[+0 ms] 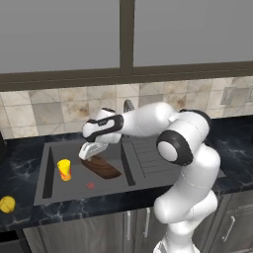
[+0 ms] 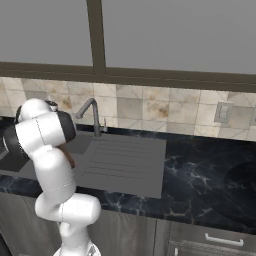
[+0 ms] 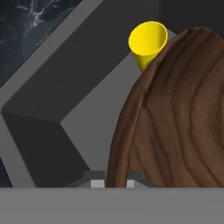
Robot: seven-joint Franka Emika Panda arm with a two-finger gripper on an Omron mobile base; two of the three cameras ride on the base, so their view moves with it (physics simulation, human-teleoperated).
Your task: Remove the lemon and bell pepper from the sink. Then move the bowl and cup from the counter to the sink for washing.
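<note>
While the bowl [image 1: 101,167] hangs tilted inside the sink [image 1: 45,174], its rim is pinched in the closed gripper [image 1: 89,151]. Left of it the cup [image 1: 64,169] stands upright on the basin floor; the lemon [image 1: 7,204] lies on the counter [image 1: 20,155] further left.

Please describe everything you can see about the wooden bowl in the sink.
The bowl is wide, shallow, round, dark brown with visible wood grain. It is tilted over the sink basin, one edge raised under the gripper, which is shut on its rim. The yellow cup stands beside it, apart.
</note>
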